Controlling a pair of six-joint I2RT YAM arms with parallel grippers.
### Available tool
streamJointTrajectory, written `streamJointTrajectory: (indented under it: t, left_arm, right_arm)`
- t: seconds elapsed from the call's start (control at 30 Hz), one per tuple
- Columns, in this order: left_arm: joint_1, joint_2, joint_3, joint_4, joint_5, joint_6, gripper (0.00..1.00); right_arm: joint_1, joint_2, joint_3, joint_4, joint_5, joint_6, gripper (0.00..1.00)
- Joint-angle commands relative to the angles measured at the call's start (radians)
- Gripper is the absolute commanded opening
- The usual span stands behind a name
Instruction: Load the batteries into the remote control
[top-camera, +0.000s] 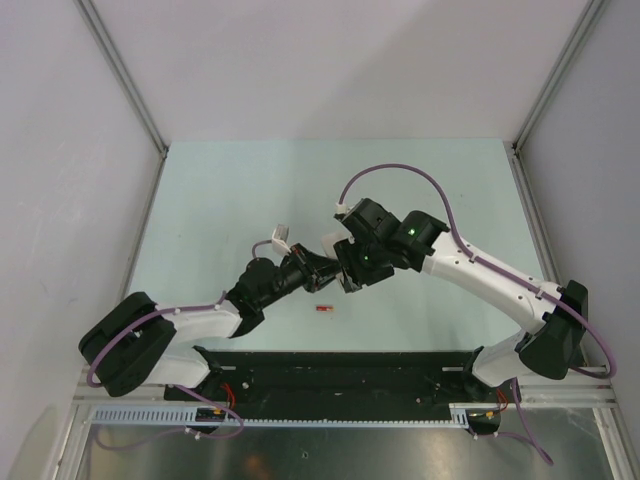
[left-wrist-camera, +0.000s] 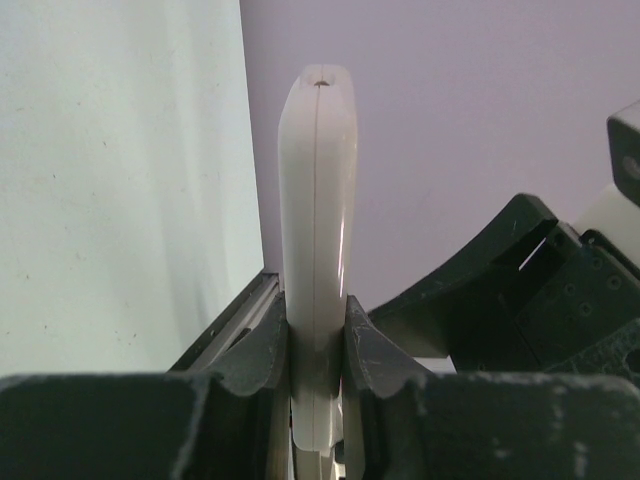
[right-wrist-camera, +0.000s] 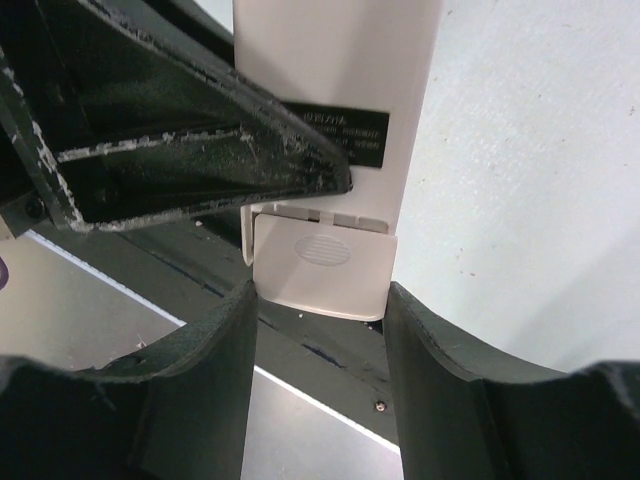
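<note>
Above the surface (top-camera: 220, 200), the left claw (left-wrist-camera: 317, 330) clamps the remote control (left-wrist-camera: 317, 200) edge-on; the right claw (right-wrist-camera: 320, 290) grips its battery cover (right-wrist-camera: 322, 265); a red battery (top-camera: 322, 309) lies nearby.

A pale green table (top-camera: 220, 200) fills the centre under soft, even light. Plain lilac-grey wall panels (top-camera: 340, 60) rise at 9, 12 and 3 o'clock. Slanting aluminium posts (top-camera: 120, 70) stand at 11 and 1 o'clock. A black base plate (top-camera: 330, 370) runs along 6 o'clock.
</note>
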Motion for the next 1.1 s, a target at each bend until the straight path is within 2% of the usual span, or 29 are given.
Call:
streamJointTrajectory:
  t: [0.0,0.63,1.07]
  left_arm:
    - [-0.020,-0.037,0.017,0.055,0.019,-0.004,0.00]
    - [-0.026,-0.037,0.012,0.055,0.008,-0.004,0.00]
    - [-0.035,-0.046,0.016,0.055,0.021,0.008,0.00]
  right_arm:
    - [0.005,-0.004,0.042,0.036,0.071,-0.019,0.45]
    - [0.024,-0.016,0.043,0.035,0.098,-0.015,0.45]
    - [-0.032,-0.043,0.009,0.092,0.052,0.019,0.43]
